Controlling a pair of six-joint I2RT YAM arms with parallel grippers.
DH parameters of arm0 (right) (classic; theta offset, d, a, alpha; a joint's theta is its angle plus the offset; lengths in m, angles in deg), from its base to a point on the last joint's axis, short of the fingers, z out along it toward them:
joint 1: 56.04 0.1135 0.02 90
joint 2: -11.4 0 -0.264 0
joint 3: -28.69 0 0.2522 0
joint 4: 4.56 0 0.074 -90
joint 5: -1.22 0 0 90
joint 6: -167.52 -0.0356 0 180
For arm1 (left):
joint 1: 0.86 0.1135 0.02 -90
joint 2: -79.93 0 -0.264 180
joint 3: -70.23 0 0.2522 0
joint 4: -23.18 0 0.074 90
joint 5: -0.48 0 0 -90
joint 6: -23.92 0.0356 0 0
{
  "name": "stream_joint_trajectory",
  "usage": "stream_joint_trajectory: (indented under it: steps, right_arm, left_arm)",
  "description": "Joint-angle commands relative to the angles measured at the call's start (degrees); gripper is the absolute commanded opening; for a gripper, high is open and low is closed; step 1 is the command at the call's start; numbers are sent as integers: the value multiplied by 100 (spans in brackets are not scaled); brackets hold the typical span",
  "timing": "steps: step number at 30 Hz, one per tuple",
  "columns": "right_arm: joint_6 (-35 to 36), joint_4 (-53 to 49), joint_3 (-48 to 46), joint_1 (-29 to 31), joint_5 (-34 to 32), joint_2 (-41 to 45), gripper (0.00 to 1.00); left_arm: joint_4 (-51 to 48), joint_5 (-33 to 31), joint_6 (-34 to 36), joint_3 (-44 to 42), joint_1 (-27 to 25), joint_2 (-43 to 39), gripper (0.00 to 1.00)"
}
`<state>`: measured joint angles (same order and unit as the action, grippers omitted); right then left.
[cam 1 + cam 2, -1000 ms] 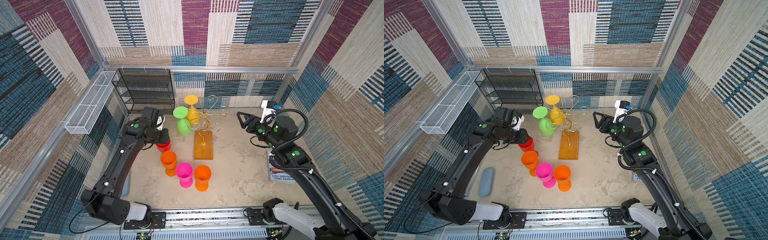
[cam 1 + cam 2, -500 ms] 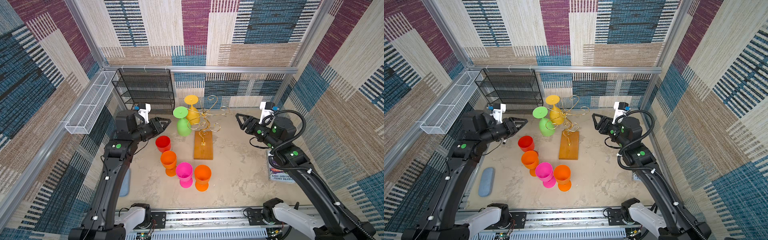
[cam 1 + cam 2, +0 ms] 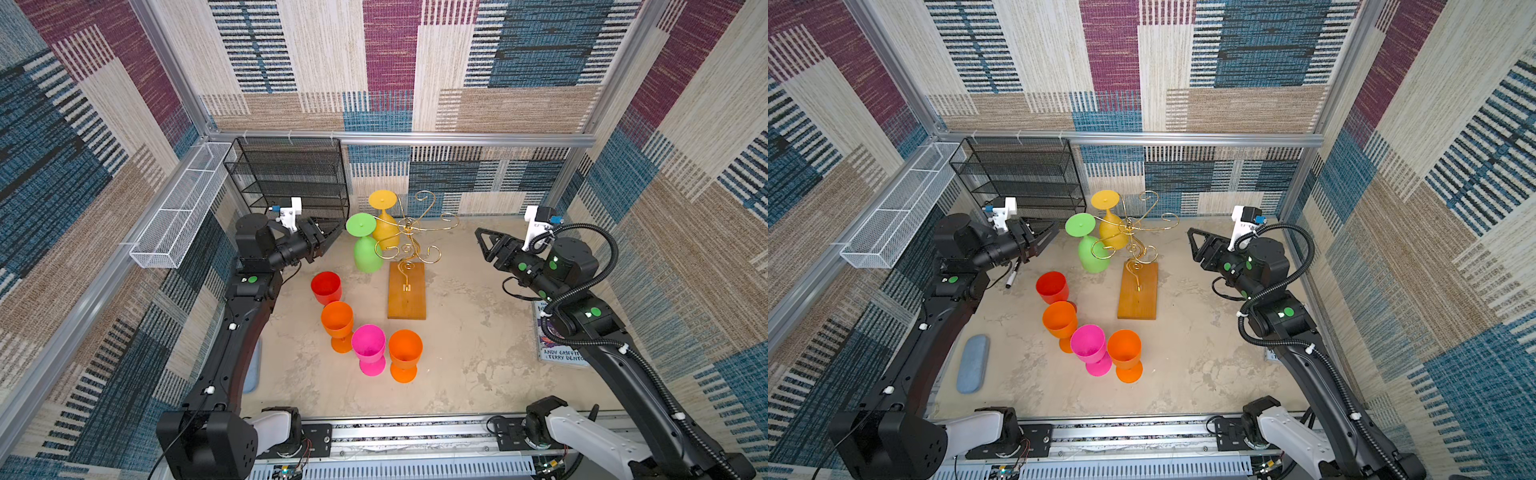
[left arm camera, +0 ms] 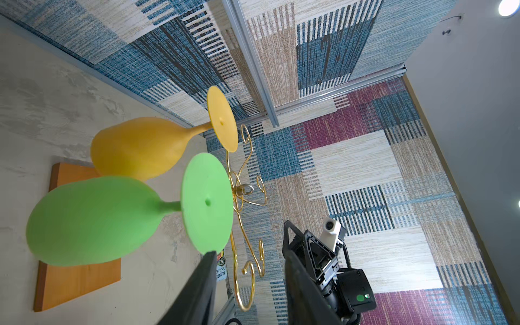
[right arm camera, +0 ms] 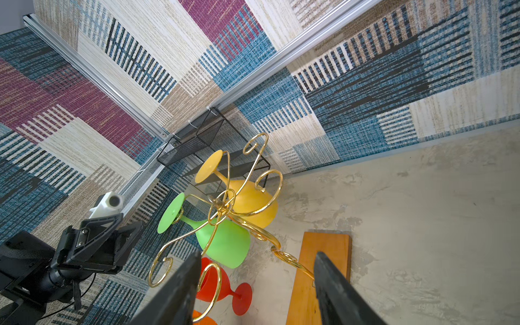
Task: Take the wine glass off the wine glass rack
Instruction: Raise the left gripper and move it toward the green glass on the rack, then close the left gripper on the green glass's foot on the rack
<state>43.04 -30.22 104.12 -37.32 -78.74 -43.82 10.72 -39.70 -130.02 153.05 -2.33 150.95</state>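
Note:
The wine glass rack [image 3: 409,235] is a gold wire tree on a wooden base [image 3: 407,295]. Two wine glasses hang upside down on its left arms, a green one [image 3: 366,253] in front and a yellow one [image 3: 384,226] behind. My left gripper [image 3: 332,237] is open and empty. It is level with the green glass's foot [image 4: 206,202] and points at it from just to the left. My right gripper [image 3: 482,239] is open and empty, off to the right of the rack. Red [image 3: 326,286], orange [image 3: 337,324], pink [image 3: 368,347] and orange [image 3: 405,353] glasses stand upright on the table.
A black mesh shelf unit [image 3: 291,174] stands at the back left, close behind my left gripper. A white wire basket [image 3: 178,208] hangs on the left wall. A book [image 3: 559,349] lies under the right arm. A blue-grey case [image 3: 971,363] and a pen [image 3: 1013,276] lie at the left.
My left gripper let go of the red glass, which now stands on the table. It then rose and swung level towards the green glass. The right arm has barely moved.

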Motion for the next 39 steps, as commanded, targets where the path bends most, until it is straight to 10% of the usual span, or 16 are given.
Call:
stream_joint_trajectory:
  steps: [1,39]
  right_arm:
    - [-8,144,-6,0,26,-15,65]
    - [-50,241,-41,-92,235,-60,65]
  left_arm:
    - [-396,-77,561,169,7,-52,43]
    - [-325,-19,951,372,-302,815,40]
